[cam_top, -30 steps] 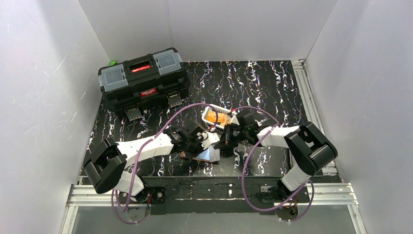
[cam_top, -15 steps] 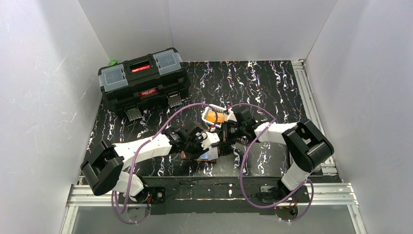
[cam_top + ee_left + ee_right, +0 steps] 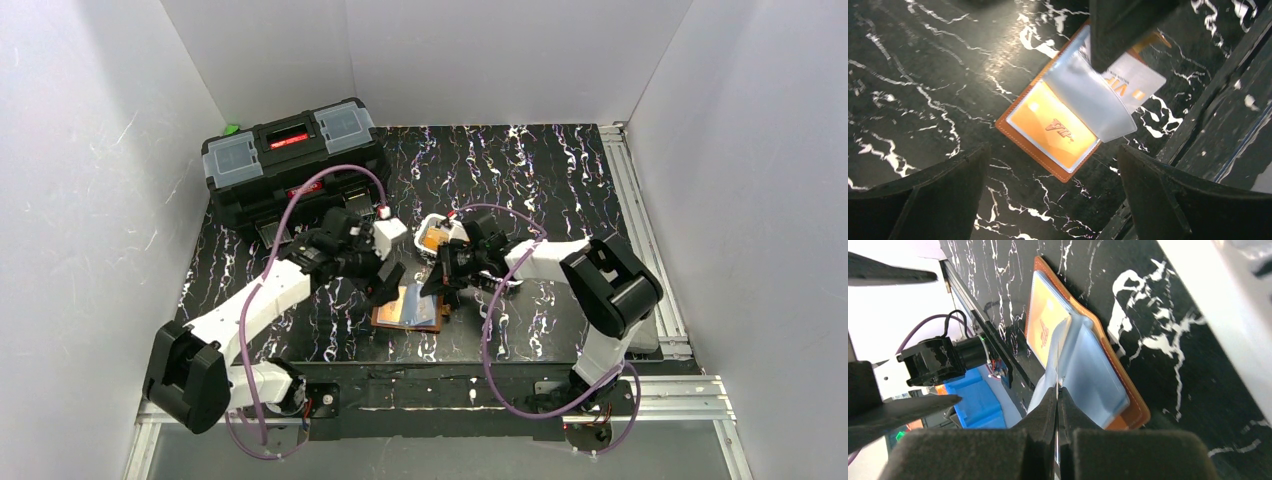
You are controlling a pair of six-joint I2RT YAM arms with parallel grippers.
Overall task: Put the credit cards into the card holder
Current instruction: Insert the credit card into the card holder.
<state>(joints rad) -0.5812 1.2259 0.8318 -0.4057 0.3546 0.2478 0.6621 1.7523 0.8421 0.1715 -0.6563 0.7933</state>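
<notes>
Right claw (image 3: 1057,393) on sleeve (image 3: 1085,365); card (image 3: 1053,127) in holder (image 3: 1137,415)

A black toolbox (image 3: 295,160) stands far left on the white-veined black table (image 3: 560,180), with something small and green (image 3: 231,129) behind it. A white basket (image 3: 430,222) sits mid-table.

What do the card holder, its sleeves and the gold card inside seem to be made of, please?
The card holder looks like tan leather or imitation: matte, thick rim. Its sleeves look like clear soft plastic: glossy, see-through, one curling up. The gold card seems stiff plastic with a shiny printed face.
</notes>
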